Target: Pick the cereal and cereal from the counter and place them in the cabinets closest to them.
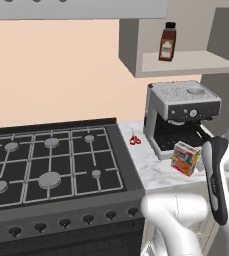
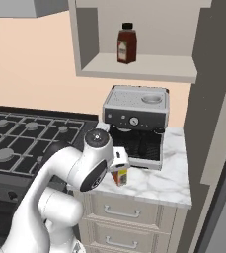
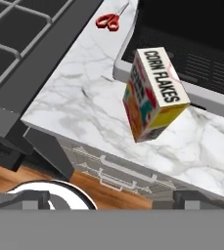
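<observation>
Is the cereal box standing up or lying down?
Standing up. The cereal box sits on its bottom on the marble counter before the coffee machine, its "CORN FLAKES" top panel facing upward.

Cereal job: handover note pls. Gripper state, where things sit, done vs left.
Gripper: open, nothing held, hanging above the counter's front edge.
Cereal box: upright on the marble counter, just in front of the coffee machine, untouched. I can make out just this one box.
Cabinet above the machine: open, its shelf holds a brown bottle.
Red scissors lie by the hob.
Done: nothing placed. Left: grasp the box, lift it to the shelf, then find the other cereal.
</observation>
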Controlling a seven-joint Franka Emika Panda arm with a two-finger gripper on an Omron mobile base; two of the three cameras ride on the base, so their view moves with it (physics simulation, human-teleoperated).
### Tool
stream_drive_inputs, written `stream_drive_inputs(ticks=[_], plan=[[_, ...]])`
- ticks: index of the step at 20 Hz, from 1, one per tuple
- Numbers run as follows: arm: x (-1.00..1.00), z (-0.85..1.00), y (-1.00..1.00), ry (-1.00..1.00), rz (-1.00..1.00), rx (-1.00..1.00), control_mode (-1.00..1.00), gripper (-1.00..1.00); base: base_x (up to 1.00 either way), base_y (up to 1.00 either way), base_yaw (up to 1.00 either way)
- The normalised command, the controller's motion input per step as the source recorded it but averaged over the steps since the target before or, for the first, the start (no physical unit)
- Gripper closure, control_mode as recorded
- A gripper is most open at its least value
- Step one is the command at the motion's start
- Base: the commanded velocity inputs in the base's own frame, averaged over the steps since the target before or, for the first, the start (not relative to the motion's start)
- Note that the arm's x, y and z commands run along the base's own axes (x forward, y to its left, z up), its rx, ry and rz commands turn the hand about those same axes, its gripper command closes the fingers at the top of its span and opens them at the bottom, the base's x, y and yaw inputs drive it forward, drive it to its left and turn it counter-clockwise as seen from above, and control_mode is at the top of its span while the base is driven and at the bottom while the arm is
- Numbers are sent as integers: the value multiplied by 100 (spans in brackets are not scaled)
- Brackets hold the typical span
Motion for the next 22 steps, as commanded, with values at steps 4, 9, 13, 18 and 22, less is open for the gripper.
stream_drive_inputs(ticks=[4, 9, 13, 18, 22], plan=[[19, -16, 0, 0, 0, 5, -100, -100, 0, 0, 0], [19, -17, 0, 0, 0, 2, -100, -100, 0, 0, 0], [20, -13, 0, 0, 0, 0, -100, -100, 0, 0, 0], [19, -8, -5, 0, 0, 0, -100, -100, 0, 0, 0], [26, 0, -23, 0, 0, 2, -100, -100, 0, 0, 0]])
